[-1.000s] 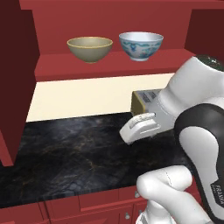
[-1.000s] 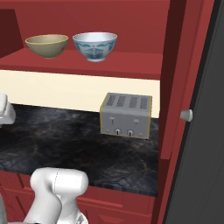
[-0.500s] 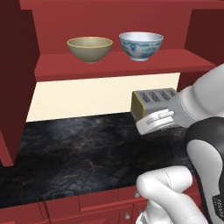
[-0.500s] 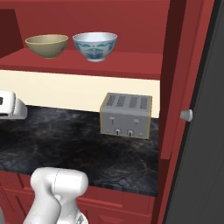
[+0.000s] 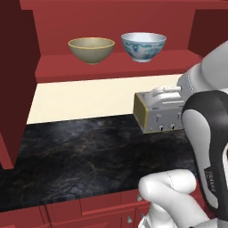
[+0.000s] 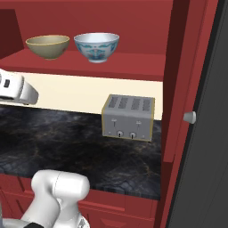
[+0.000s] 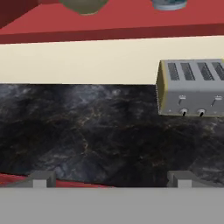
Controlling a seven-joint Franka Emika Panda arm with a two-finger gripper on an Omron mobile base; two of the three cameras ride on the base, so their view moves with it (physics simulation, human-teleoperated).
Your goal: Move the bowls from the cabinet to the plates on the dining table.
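Two bowls stand side by side on the red shelf (image 5: 111,67) of the open cabinet (image 6: 178,67). The olive-tan bowl (image 5: 91,49) (image 6: 47,46) (image 7: 85,5) is on the left. The white bowl with blue pattern (image 5: 144,46) (image 6: 96,46) (image 7: 168,3) is on the right. My gripper (image 7: 110,179) is open and holds nothing. It hovers in front of the black counter, higher than the shelf and well short of both bowls. My white hand (image 5: 165,91) (image 6: 15,87) is well above the toaster's top. The plates and the dining table are out of view.
A grey four-slot toaster (image 5: 160,113) (image 6: 129,116) (image 7: 192,87) stands on the black marbled counter (image 5: 80,151) under the shelf, below the white bowl. An open cabinet door (image 5: 15,80) juts out on the left, and a dark panel with a round knob (image 6: 190,117) stands on the right.
My hand has swung to the right and risen, still in front of the counter and now higher than the toaster's top. The bowls and toaster have not moved.
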